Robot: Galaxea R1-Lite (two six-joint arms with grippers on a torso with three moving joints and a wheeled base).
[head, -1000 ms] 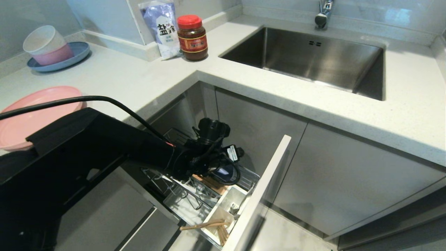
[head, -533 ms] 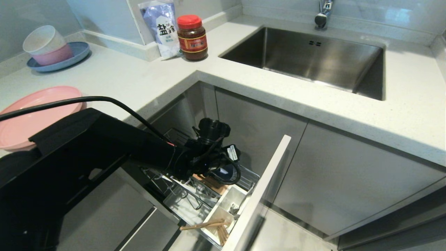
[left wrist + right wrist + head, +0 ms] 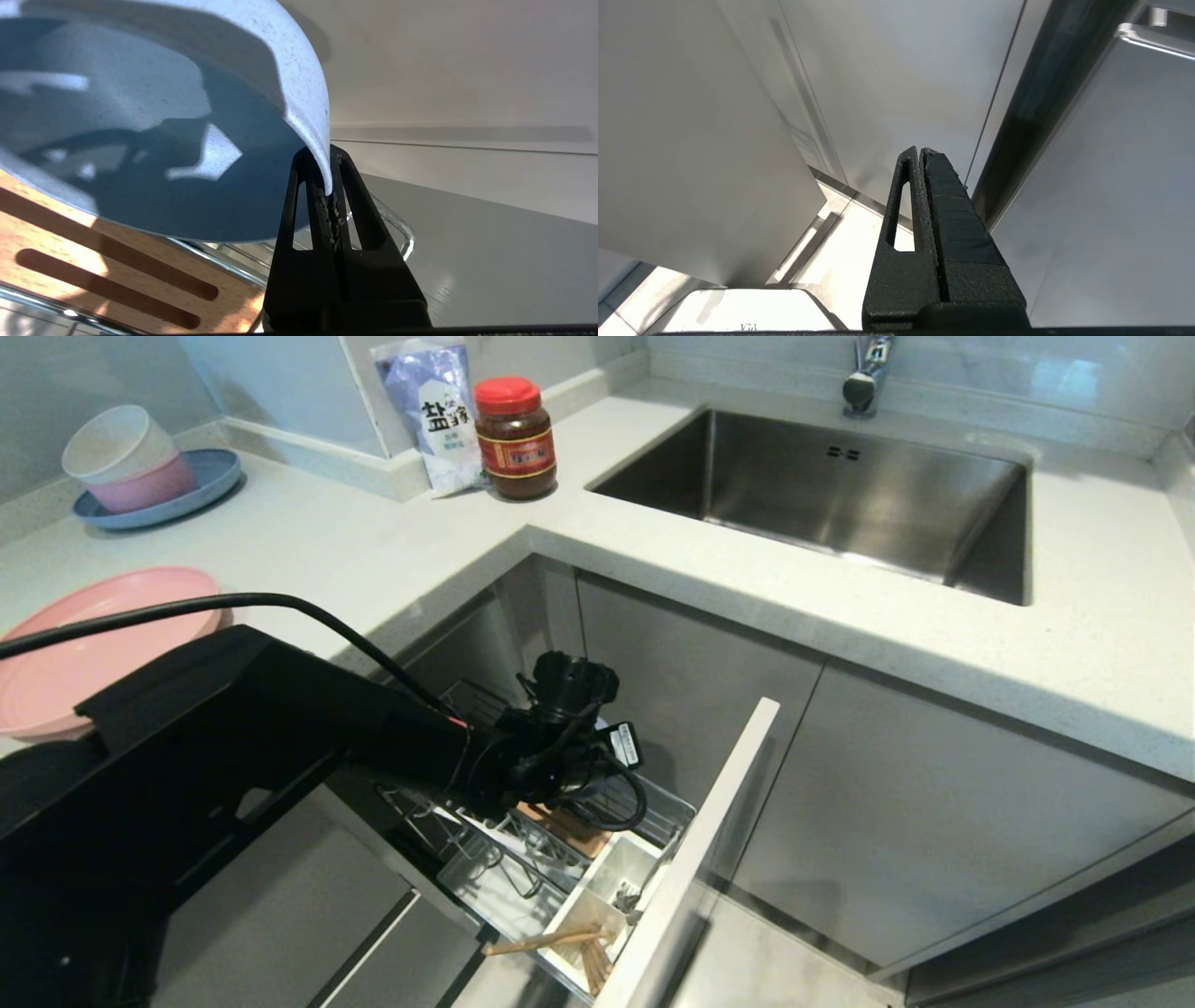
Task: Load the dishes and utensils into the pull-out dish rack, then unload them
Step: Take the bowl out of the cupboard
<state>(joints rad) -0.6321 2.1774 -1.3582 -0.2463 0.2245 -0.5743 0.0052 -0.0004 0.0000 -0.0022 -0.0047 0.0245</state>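
The left end effector [image 3: 329, 196] reaches down into the pull-out dish rack [image 3: 569, 859], and its two black fingers [image 3: 355, 210] are pinched on the thin rim of the blue-grey bowl [image 3: 154, 140]. In the left wrist view the bowl is matte and finely speckled, pale blue-grey along the lip and outer wall and a deeper slate blue inside, with patches of light across the inside. It hangs tilted just over the slotted wooden board [image 3: 117, 270], a light-brown slab with long dark slots, framed by chrome wire. In the head view the arm's wrist hides the bowl, so only the rack around it shows: chrome prongs, the wooden board's edge, and the white plastic cutlery cup [image 3: 597, 896] toward the front, just behind the narrow front panel [image 3: 700, 859]. The chopsticks [image 3: 551, 943], thin and light brown, lean in the near end of that cup, one tipped across its edge; something silver shows in the next compartment, too small to make out. The pink plate [image 3: 84, 644], large, flat and matte, lies on the surface at the left, partly behind the arm. The right end effector [image 3: 922, 154] hangs beside cabinet fronts with its fingers pressed together and nothing between them.
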